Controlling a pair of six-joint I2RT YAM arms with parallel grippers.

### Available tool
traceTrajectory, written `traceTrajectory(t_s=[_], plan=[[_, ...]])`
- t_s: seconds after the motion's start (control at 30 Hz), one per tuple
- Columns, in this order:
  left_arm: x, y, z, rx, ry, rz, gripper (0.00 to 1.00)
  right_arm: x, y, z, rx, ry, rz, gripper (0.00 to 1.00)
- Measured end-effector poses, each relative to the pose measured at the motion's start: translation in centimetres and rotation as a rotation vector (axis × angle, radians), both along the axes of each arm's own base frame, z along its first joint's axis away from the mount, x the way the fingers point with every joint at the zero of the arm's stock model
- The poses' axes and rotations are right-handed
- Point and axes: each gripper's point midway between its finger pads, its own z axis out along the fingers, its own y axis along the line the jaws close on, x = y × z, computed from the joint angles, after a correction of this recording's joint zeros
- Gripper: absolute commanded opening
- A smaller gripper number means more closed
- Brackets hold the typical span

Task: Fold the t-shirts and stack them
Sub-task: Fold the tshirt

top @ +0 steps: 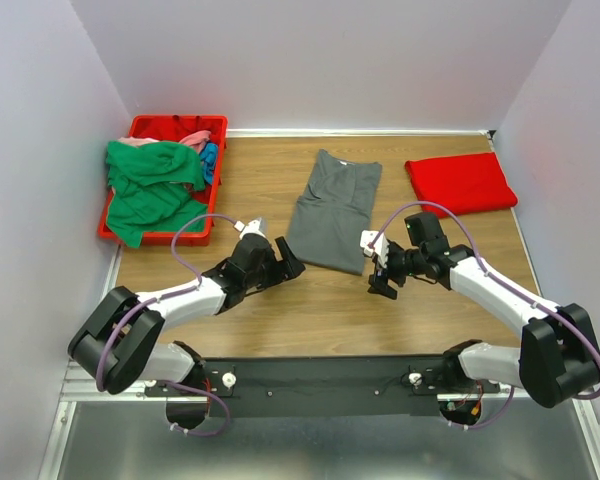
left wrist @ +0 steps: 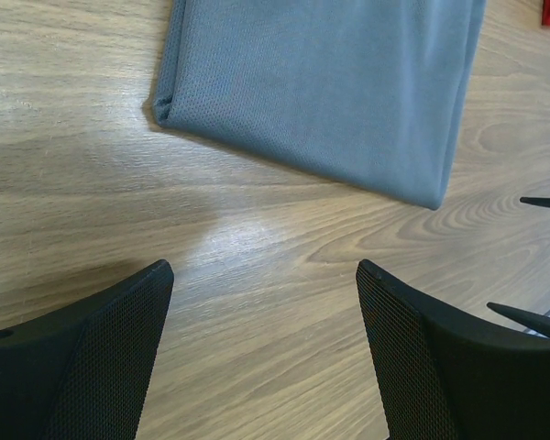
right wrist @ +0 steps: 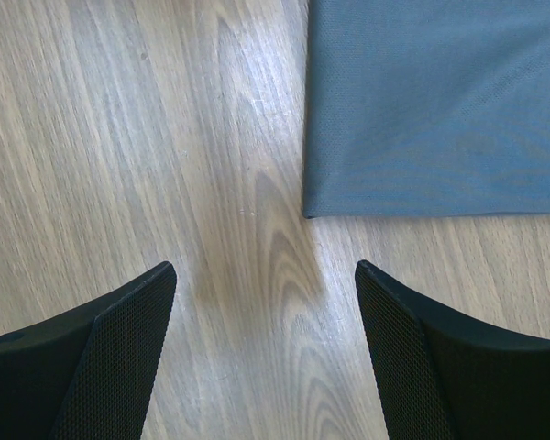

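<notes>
The left gripper (top: 285,260) hovers low over the wooden worktop (top: 330,310) with its jaws spread wide and nothing between them. Just ahead of it and a little to its right lies the dark grey t-shirt (top: 332,210), folded into a long narrow strip and flat on the wood. Its near folded edge is close to the fingertips but not touching them.

The right gripper (top: 378,272) is likewise released, with its fingers wide apart over bare wood. The near corner of the grey t-shirt sits just beyond its tips and off to one side. The two grippers flank the shirt's near end.

Well beyond the right gripper, toward the far right corner, the bright red t-shirt (top: 460,183) lies folded into a neat rectangle.

Far off to the left of the left gripper stands a red plastic bin (top: 180,121). It holds the green t-shirt (top: 150,190), crumpled and spilling over the near rim. The pink t-shirt (top: 195,140) and the blue t-shirt (top: 210,160) are bunched behind it.
</notes>
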Motion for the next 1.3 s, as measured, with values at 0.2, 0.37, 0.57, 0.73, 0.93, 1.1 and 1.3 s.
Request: traceTrajectory(t_s=[0.2, 0.37, 0.57, 0.73, 0.93, 1.1, 1.3], plan=[[0.03, -0.03, -0.22, 0.002, 0.004, 0.0, 0.88, 0.03, 0.0, -0.02, -0.001, -0.004, 0.004, 0.86], [0.13, -0.08, -0.09, -0.002, -0.002, 0.001, 0.89, -0.02, -0.02, -0.12, -0.003, -0.007, 0.01, 0.86], [0.31, -0.02, -0.02, -0.004, -0.005, 0.013, 0.88, -0.07, -0.05, -0.3, -0.006, -0.003, 0.013, 0.86], [0.49, 0.05, 0.04, -0.002, -0.012, 0.021, 0.88, -0.09, -0.05, -0.34, -0.007, -0.002, 0.013, 0.86], [0.54, 0.07, -0.31, 0.004, -0.006, 0.023, 0.88, -0.13, -0.07, -0.45, -0.008, 0.001, 0.013, 0.86], [0.62, 0.02, -0.8, 0.014, 0.006, 0.024, 0.88, -0.14, -0.08, -0.49, -0.009, 0.002, 0.013, 0.86], [1.0, -0.12, -0.57, 0.008, -0.001, 0.027, 0.88, -0.16, -0.09, -0.56, -0.011, 0.001, 0.016, 0.85]])
